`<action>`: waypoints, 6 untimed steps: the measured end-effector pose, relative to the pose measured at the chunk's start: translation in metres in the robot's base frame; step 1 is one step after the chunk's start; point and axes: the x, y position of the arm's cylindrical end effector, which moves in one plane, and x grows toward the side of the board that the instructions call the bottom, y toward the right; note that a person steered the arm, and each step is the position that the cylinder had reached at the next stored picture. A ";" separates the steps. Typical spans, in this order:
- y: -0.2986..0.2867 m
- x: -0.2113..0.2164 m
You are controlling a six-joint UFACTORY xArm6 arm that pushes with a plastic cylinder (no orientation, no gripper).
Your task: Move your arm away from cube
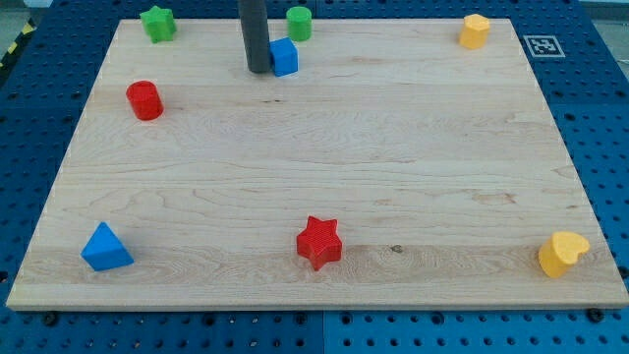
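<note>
Dark rod, upright, dropped from the view's top edge to my tip (pixel 257 71), planted on the wooden surface (pixel 324 167) near its far edge. No hand on this arm, so nothing to open, close or grip; only a blunt rod end for pushing.

Sat just beside the blue cube (pixel 284 56), on the cube's left in the view, seemingly touching or a hair off it; contact could not be told for certain. Cube lay directly to the view's right of the tip, so any retreat probably wanted to head toward the view's left or bottom, over bare wood, to avoid nudging the cube along.

Farther out: green cylinder (pixel 299 23) just above and right of the cube, green star (pixel 157 23) up at the view's top left, red cylinder (pixel 144 99) lower on the left. Yellow block (pixel 475 30), shape unclear, in the top right corner. Along the near edge, blue triangular block (pixel 105 247) at the left, red star (pixel 319 242) near the middle, yellow heart (pixel 562 253) at the right, all well apart from the tip.
</note>
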 end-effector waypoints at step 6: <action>-0.103 0.141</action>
